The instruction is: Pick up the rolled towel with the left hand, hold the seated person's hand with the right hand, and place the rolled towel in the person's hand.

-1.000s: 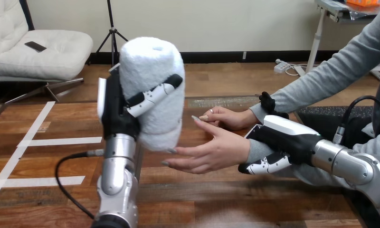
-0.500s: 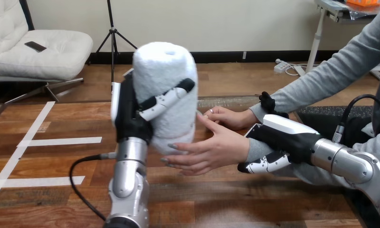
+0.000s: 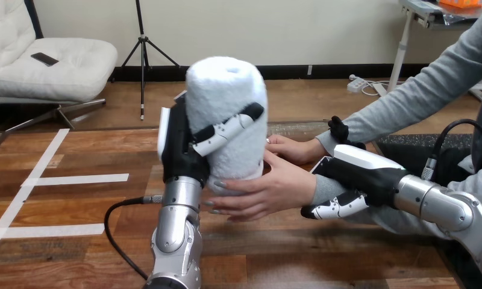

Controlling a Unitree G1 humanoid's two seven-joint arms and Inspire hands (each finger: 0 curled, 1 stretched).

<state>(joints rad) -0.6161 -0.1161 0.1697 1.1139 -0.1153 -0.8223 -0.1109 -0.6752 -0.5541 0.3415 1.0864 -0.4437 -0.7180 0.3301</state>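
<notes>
A white rolled towel (image 3: 229,99) stands upright above the table, with my left hand (image 3: 181,144) shut on it, fingers wrapped across its front. Its lower end rests against the open palm of the person's hand (image 3: 269,189), whose fingers reach under the roll. My right hand (image 3: 353,177) is shut on the person's wrist in a grey sleeve, fingers curled beneath it. The person's other hand (image 3: 290,147) lies on the table just behind.
The wooden table (image 3: 64,198) carries white tape stripes (image 3: 76,179) at the left. A black cable (image 3: 121,232) loops beside my left forearm. The person's grey sleeve (image 3: 431,84) comes in from the upper right.
My left hand has carried the towel to the right, from clear of the person's hand to resting against its palm. The right hand and the person's wrist have stayed put.
</notes>
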